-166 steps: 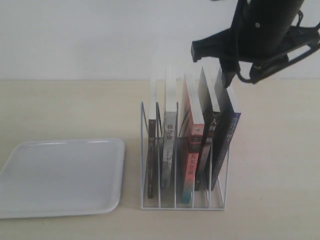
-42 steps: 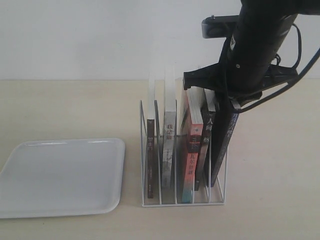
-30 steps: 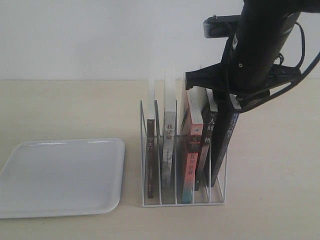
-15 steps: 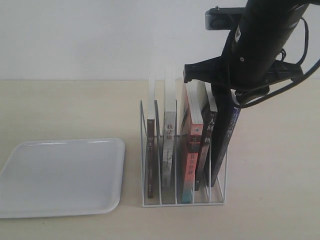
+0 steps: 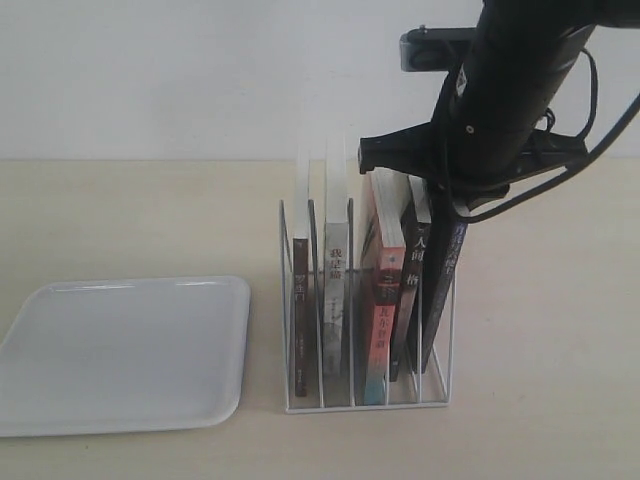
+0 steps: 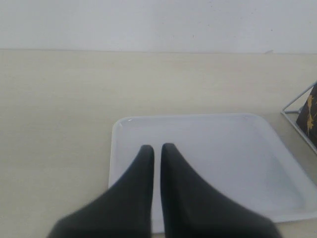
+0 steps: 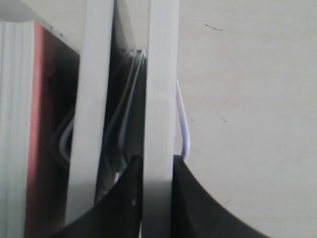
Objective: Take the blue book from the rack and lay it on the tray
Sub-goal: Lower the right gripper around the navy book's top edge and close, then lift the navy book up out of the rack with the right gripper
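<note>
I have the right gripper [image 7: 157, 166] clamped on the blue book [image 5: 445, 290], right end of the rack [image 5: 365, 404]. The left gripper [image 6: 157, 151] is narrow, with the tray [image 6: 237, 148] below it.

We see soft, even light; the flat white plastic tray [image 5: 120, 350] gleams faintly, and the right wrist view blurs.

The blue book [image 5: 444, 290] stands in the rightmost slot of the rack [image 5: 284, 300]. Its dark spine faces near and its top leans slightly to the right. Its white page edges [image 7: 161, 114] face up and are pinched between the fingers of the right gripper [image 7: 157, 166]. The rack is white thin wire with upright dividers and sits right of centre on the table. The tray [image 5: 120, 340], flat, white and round-cornered with a shallow rim, lies to the left of the rack, close to it but not touching.
</note>
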Controlling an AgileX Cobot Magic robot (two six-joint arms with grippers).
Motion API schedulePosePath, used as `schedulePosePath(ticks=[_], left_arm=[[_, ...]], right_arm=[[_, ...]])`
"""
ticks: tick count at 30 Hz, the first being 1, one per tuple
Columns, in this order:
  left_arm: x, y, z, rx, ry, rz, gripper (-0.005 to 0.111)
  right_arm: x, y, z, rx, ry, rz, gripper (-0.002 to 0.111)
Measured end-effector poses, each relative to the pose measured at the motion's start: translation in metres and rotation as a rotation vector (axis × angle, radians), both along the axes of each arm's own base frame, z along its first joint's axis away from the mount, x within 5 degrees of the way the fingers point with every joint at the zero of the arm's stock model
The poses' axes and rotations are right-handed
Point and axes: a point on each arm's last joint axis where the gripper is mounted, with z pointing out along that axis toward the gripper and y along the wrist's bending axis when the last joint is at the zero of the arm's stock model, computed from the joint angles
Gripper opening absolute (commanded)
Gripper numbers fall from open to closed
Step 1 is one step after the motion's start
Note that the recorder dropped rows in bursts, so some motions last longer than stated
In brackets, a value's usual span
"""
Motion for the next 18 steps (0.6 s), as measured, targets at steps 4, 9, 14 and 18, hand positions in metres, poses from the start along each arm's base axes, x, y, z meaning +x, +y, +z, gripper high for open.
schedulePosePath(ticks=[4, 9, 14, 18], left_arm=[[0.0, 0.0, 0.0, 0.0, 0.0, 0.0, 0.005], [0.0, 0.0, 0.0, 0.0, 0.0, 0.0, 0.005], [0.0, 0.0, 0.0, 0.0, 0.0, 0.0, 0.005], [0.0, 0.0, 0.0, 0.0, 0.0, 0.0, 0.005]], right_arm=[[0.0, 0.0, 0.0, 0.001, -0.002, 0.0, 0.0], [0.0, 0.0, 0.0, -0.002, -0.003, 0.008, 0.0], [-0.003, -0.002, 0.006, 0.006, -0.018, 0.017, 0.0], [-0.009, -0.006, 0.02, 0.031, -0.053, 0.015, 0.0]])
